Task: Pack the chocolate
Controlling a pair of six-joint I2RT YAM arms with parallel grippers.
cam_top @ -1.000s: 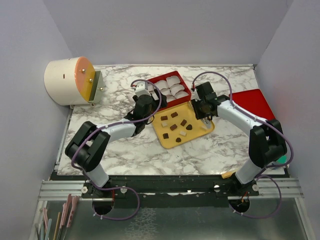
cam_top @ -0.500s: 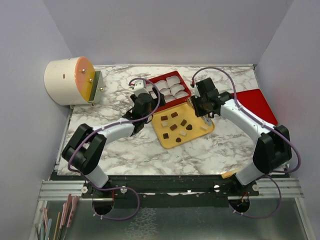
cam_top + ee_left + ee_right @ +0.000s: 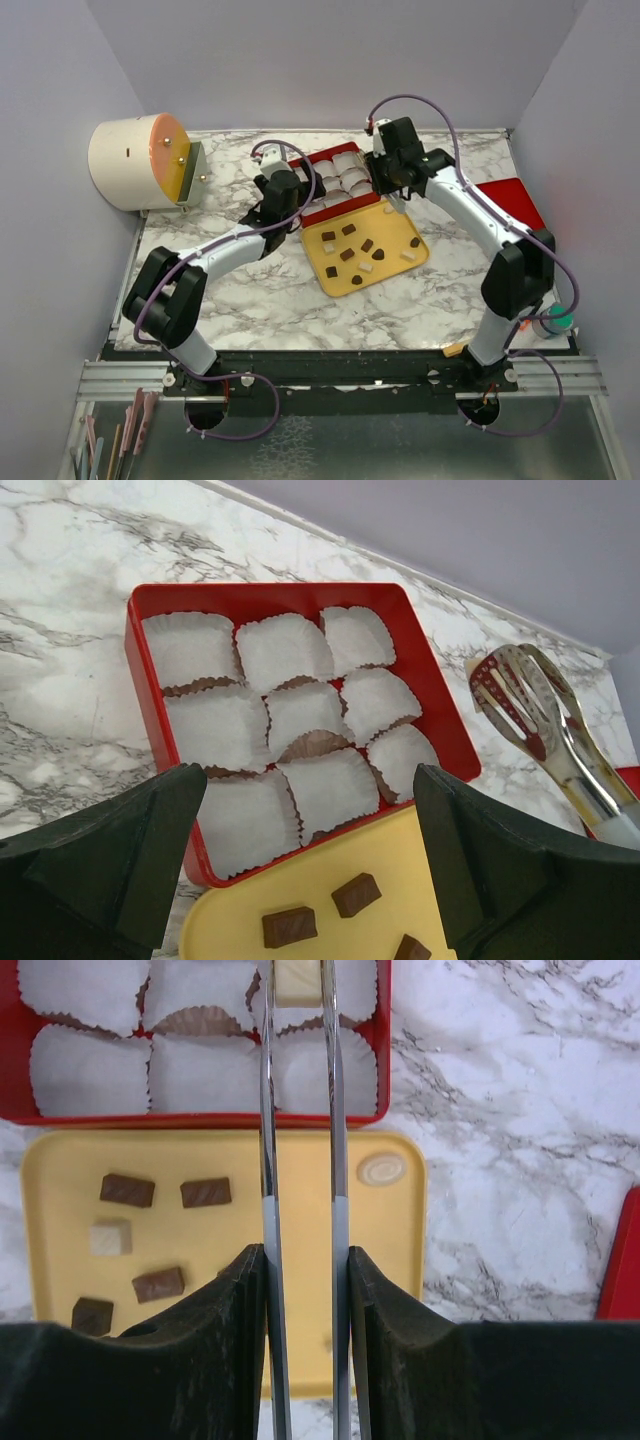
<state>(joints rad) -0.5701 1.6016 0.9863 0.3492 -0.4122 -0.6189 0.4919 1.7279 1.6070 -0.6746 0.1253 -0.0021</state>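
Observation:
Several chocolate pieces lie on the flat yellow tray [image 3: 395, 265]: dark ones [image 3: 127, 1190] [image 3: 356, 894], a cream-white cube [image 3: 110, 1237] and a round cream one [image 3: 381, 1169]. Behind the tray stands a red box [image 3: 318, 213] filled with white paper cups [image 3: 250, 725]. My right gripper [image 3: 392, 185] [image 3: 300, 1260] is shut on metal tongs [image 3: 268, 1160] [image 3: 530, 700]. The tongs' tips pinch a cream-white chocolate [image 3: 297, 980] above the box's cups. My left gripper [image 3: 292, 205] [image 3: 310, 860] is open and empty, raised above the box's left end.
A red lid [image 3: 510, 205] lies at the right on the marble table. A cream cylinder with an orange face [image 3: 135, 160] stands at the back left. A teal object [image 3: 560, 322] sits at the front right edge. Walls close in on three sides.
My right arm has swung back and left, carrying the tongs from over the yellow tray to over the red box. My left gripper has shifted slightly back along the box.

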